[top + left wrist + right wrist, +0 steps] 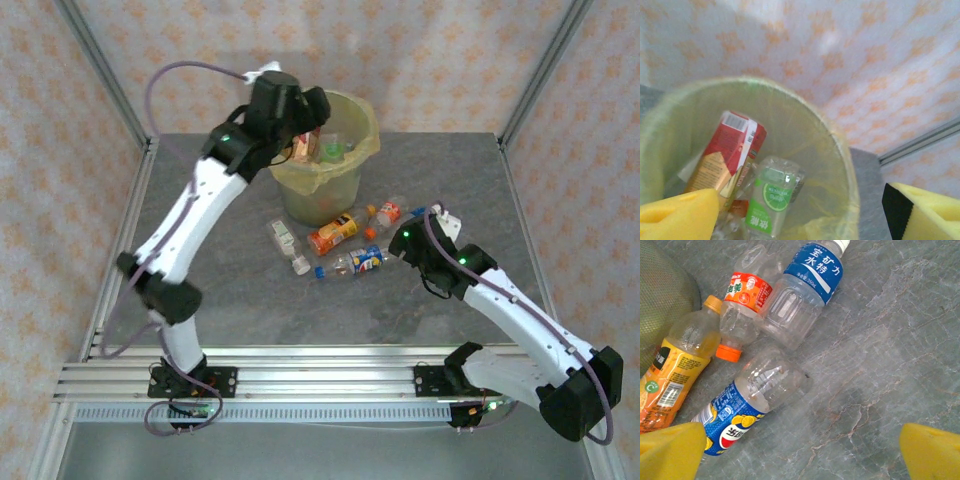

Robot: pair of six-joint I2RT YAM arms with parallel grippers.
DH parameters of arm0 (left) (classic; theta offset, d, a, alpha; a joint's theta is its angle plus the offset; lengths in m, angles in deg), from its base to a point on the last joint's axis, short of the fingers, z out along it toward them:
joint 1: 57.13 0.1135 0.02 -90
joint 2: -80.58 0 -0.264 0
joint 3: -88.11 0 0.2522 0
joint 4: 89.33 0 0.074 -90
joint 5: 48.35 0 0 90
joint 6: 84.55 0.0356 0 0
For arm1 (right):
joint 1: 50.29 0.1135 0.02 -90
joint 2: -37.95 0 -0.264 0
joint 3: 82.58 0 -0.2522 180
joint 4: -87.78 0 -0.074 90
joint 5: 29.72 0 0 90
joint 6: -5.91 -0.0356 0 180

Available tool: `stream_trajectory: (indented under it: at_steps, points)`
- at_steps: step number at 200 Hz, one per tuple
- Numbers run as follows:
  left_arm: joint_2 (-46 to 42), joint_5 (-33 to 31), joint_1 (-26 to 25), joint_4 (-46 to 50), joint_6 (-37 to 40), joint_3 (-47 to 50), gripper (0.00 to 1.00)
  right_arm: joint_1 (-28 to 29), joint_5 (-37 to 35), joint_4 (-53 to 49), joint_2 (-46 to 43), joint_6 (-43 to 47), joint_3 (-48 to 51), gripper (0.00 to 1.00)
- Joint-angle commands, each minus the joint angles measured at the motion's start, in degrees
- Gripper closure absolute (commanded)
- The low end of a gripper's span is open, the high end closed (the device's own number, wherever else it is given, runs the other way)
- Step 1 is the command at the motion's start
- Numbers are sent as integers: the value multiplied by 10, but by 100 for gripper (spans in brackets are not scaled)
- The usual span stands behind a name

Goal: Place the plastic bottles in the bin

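Observation:
My left gripper [300,110] hangs over the bin [318,190], a bucket lined with a yellow-green bag. Its yellow fingers [675,215] stand wide apart with nothing between them. Down inside the bin [842,150] lie a red box [727,150] and a clear green-labelled bottle [771,197]. My right gripper [403,240] is open low over the table, right of a blue-labelled bottle [747,402]. Beyond that lie an orange bottle [677,372], a clear bottle with a red label [742,302] and a water bottle with a blue label [800,295].
Another clear bottle [287,244] lies on the grey marble table [250,300] to the left of the group, in front of the bin. Metal frame posts [125,110] stand at the table's back corners, and a rail [300,380] runs along the near edge.

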Motion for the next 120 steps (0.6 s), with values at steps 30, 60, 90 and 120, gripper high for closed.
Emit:
stream_trajectory:
  at_steps: [30, 60, 90, 120]
  points:
    - [-212, -114, -5, -106, -1, 238, 0, 24, 2, 26, 10, 25, 0, 1]
    - [-343, -181, -4, -125, -39, 393, 0, 87, -33, 31, 59, 43, -32, 1]
    - [-430, -255, -5, -48, -101, 491, 0, 141, -44, 42, 140, 81, -82, 1]
    - [-515, -303, -4, 30, -175, 605, 0, 185, -38, 44, 225, 115, -145, 1]
